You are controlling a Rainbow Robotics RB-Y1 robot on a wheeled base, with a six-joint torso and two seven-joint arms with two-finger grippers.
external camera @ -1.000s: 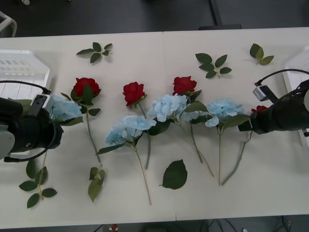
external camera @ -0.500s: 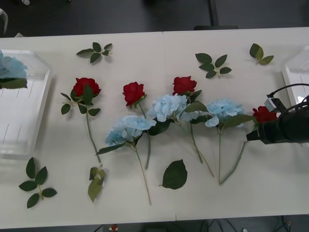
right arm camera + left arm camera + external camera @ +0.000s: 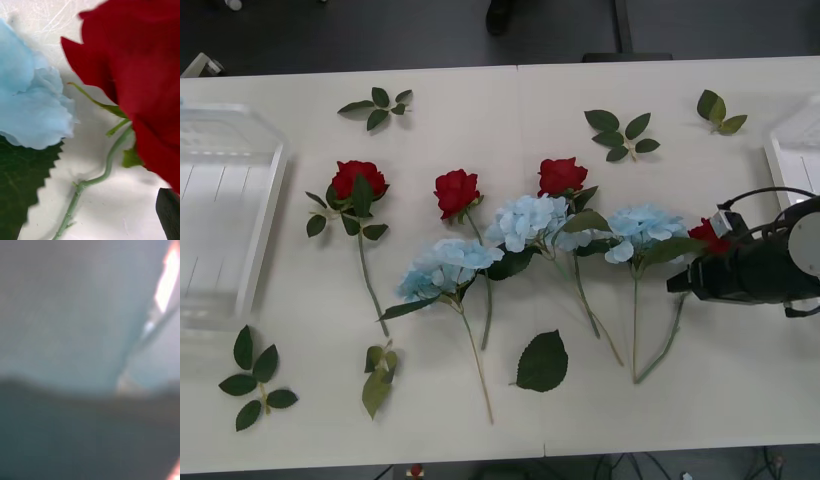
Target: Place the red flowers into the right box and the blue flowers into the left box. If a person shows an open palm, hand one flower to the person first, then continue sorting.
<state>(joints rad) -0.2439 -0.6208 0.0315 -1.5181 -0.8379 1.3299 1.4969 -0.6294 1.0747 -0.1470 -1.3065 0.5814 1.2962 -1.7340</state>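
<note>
Three red flowers lie in a row on the table. A further red flower lies at the right, its head just above my right gripper. In the right wrist view that red head sits close, its green stem flat on the table, and one black finger stands at the corner; the gripper is open. Three blue flowers lie mid-table. The left box sits at the left edge, the right box at the right edge.
Loose leaf sprigs lie about: two at the back, one at the back right, one at the front left and a single big leaf near the front. A blue head and its leaf lie beside the rose.
My left arm carried a blue flower from the table's left side to the left box's far corner, then both left the front view. My right gripper went right, then came back left by the rose.
</note>
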